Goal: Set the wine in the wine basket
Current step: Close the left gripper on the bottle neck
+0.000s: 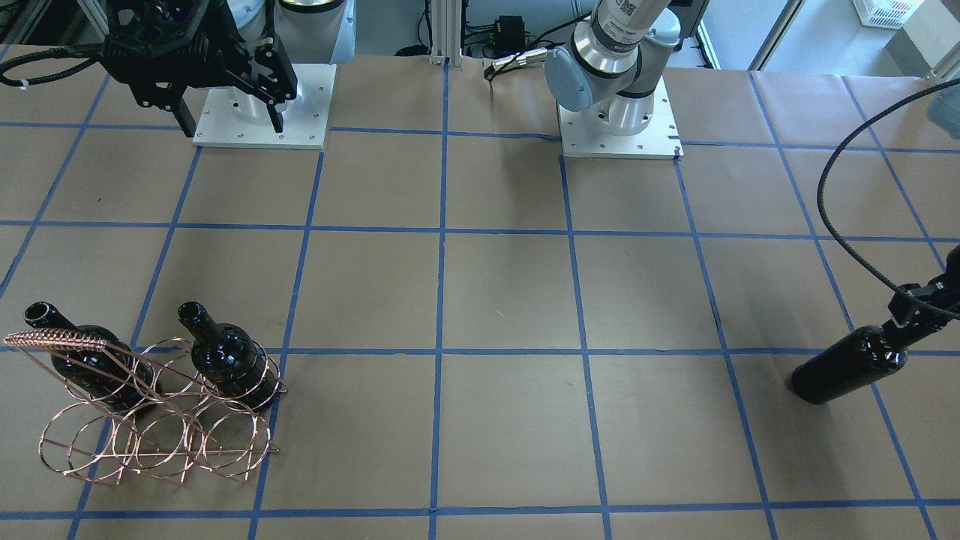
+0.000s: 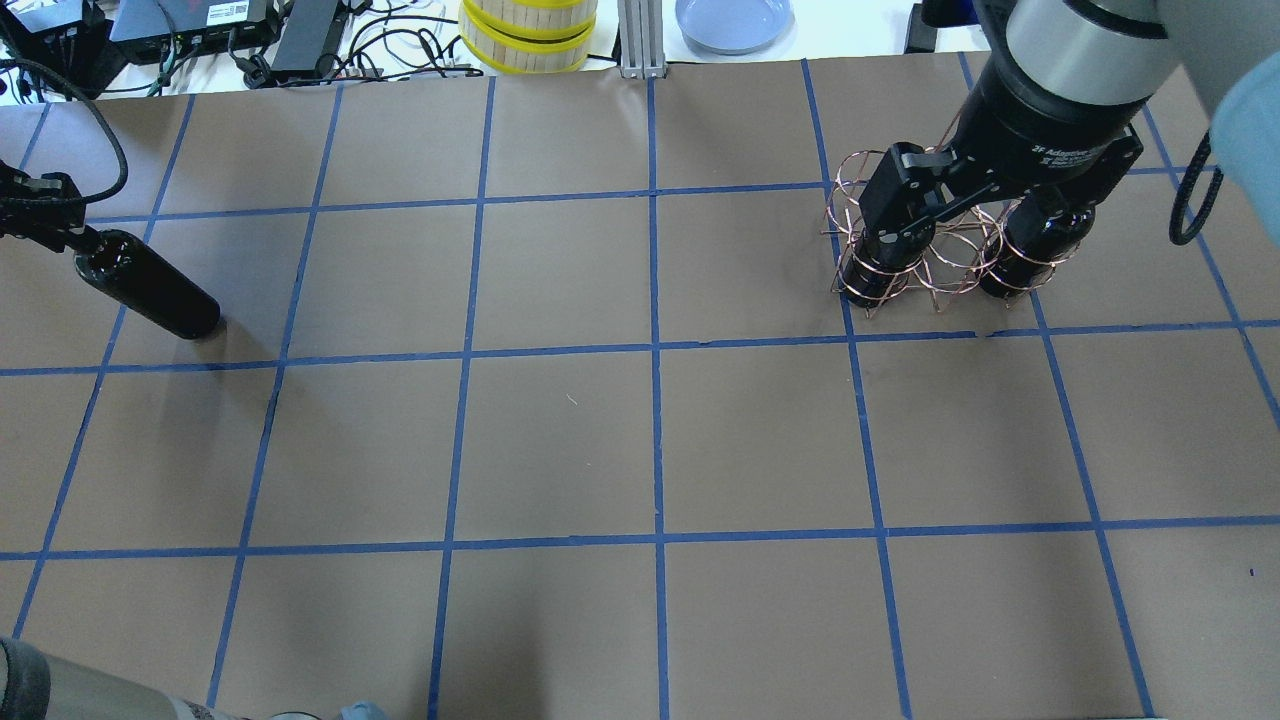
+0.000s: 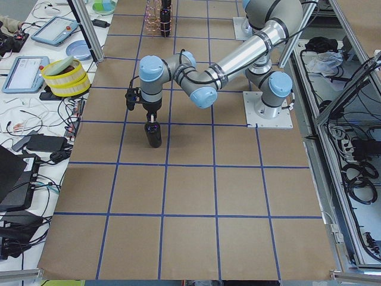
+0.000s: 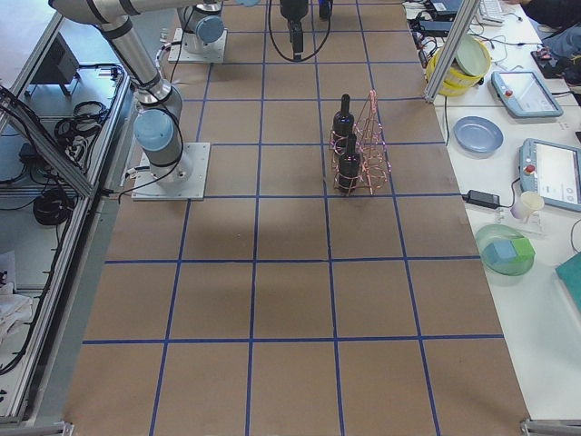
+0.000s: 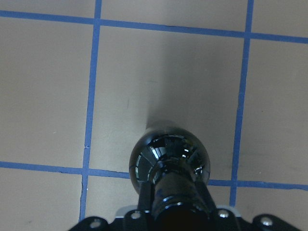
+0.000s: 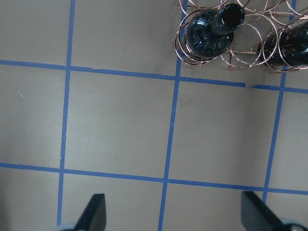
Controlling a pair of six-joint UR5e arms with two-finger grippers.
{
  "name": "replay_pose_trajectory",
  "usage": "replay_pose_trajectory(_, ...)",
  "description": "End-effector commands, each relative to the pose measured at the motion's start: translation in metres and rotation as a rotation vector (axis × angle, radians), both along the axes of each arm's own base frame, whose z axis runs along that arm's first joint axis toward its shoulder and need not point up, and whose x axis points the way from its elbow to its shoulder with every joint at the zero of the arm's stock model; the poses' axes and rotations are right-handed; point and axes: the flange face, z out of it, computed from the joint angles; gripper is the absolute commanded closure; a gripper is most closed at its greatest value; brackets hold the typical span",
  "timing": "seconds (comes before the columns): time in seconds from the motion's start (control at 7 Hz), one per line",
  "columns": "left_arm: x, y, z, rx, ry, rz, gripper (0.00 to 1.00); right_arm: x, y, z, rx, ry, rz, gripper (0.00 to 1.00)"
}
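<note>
My left gripper [image 1: 911, 311] is shut on the neck of a glossy black wine bottle [image 1: 847, 367], which it holds upright at the table's far left end, base at or just above the paper. The bottle also shows in the overhead view [image 2: 150, 285] and the left wrist view [image 5: 168, 159]. The copper wire wine basket [image 1: 67, 340] stands at the right end with two black bottles [image 1: 97, 360] [image 1: 225, 356] in its outer rings; the middle ring holds nothing. My right gripper [image 2: 975, 215] is open and empty, raised above the basket [image 2: 945, 270].
The two arm bases [image 1: 262, 105] [image 1: 619, 120] stand at the robot's edge of the table. A black cable [image 1: 832, 210] loops near my left gripper. A yellow-rimmed stack [image 2: 528, 35] and a blue plate [image 2: 733, 20] lie beyond the far edge.
</note>
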Motion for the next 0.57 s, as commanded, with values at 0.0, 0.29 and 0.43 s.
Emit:
replay_pose_trajectory(0.0, -0.026, 0.000, 0.018, -0.013, -0.009, -0.011, 1.00, 0.000, 0.000, 0.000, 0.001, 0.000, -0.001, 0.00)
replay_pose_trajectory(0.29, -0.059, 0.000, 0.027, -0.006, 0.006, 0.014, 1.00, 0.000, 0.000, 0.000, 0.001, 0.000, -0.001, 0.00)
replay_pose_trajectory(0.43, -0.081, 0.007, 0.030, 0.018, 0.020, -0.006, 1.00, 0.000, 0.000, 0.000, -0.001, 0.000, -0.001, 0.00)
